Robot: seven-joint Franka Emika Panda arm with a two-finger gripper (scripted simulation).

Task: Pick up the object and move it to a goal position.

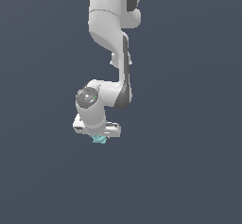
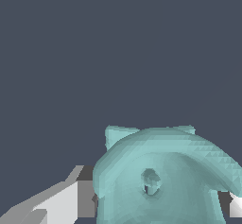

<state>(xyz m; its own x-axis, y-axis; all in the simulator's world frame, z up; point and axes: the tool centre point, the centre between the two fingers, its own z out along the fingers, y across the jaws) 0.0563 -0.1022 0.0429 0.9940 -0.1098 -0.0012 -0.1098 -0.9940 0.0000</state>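
Note:
The object (image 2: 160,176) is a teal lumpy piece with ridged edges and a small hole in its middle. It fills the space between my two fingers (image 2: 61,204) in the wrist view, and both pads press against its sides. In the exterior view only a small teal bit of the object (image 1: 99,139) shows, poking out under the white hand. My gripper (image 1: 98,137) is shut on it there, at the end of the bent arm.
A plain dark grey-blue surface (image 1: 189,171) surrounds the arm (image 1: 111,24) on all sides in both views. No other objects or edges show.

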